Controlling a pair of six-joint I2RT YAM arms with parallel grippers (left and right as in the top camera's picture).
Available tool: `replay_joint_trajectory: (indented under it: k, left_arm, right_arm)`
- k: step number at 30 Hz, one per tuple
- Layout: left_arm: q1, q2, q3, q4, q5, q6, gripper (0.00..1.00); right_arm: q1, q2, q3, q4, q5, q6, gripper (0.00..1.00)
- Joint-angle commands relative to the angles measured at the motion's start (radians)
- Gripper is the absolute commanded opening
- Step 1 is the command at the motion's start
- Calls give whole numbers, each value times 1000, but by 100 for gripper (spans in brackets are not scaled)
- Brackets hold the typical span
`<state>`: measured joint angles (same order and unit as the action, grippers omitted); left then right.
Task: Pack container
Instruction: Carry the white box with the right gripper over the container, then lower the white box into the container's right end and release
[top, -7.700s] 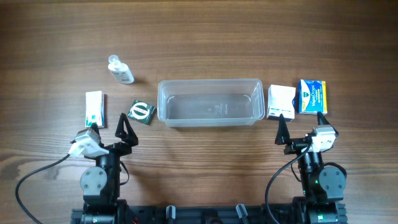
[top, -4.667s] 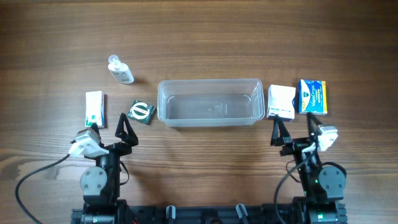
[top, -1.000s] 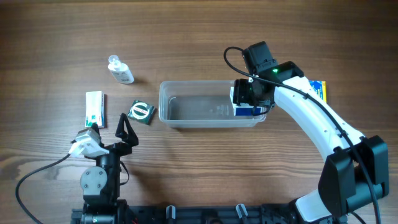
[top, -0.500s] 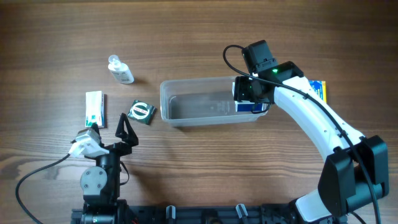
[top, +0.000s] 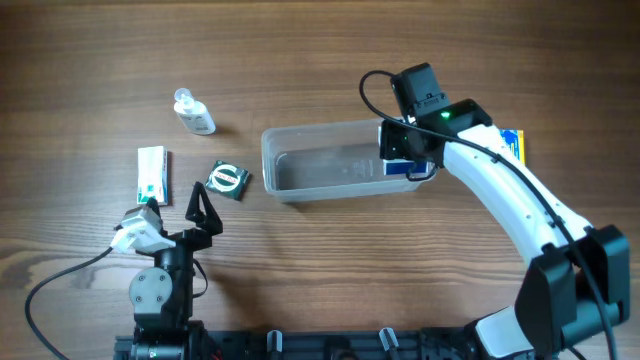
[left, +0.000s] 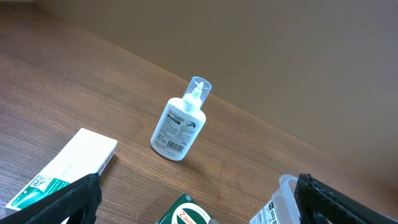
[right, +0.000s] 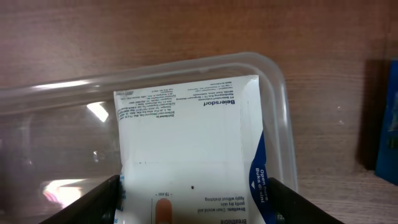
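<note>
My right fingers (right: 96, 200) grip the white-and-blue flat packet (right: 186, 143) inside the right end of the clear plastic rectangular container (top: 320, 165); my left fingers (left: 71, 198) stand wide open.

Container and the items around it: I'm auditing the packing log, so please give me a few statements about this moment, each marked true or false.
1. A white and blue box lies in the right end of the container. True.
2. The small clear bottle is inside the container. False: it lies on the table, left of the container.
3. The left gripper holds the green packet. False: it is open and empty, and the packet lies on the table.
4. The right gripper is at the container, its fingers either side of the box. True.
</note>
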<state>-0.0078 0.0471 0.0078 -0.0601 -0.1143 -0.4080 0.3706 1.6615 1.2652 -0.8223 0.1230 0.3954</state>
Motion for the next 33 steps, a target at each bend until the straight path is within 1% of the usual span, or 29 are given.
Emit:
replay_joint_trajectory:
  k: [1, 13, 24, 28, 33]
  left_arm:
    - [5, -1, -2, -1, 4, 8, 100]
    - [5, -1, -2, -2, 4, 8, 100]
    - [5, -1, -2, -1, 4, 8, 100]
    - [5, -1, -2, -2, 4, 8, 100]
    - [5, -1, -2, -2, 4, 8, 100]
  right_arm:
    - [3, -51, 10, 2, 35, -10, 70]
    - [4, -51, 4, 11, 59, -2, 70]
    - [53, -50, 4, 47, 201, 28, 69]
    - [62, -50, 4, 54, 198, 26, 69]
    - [62, -50, 4, 23, 191, 26, 69]
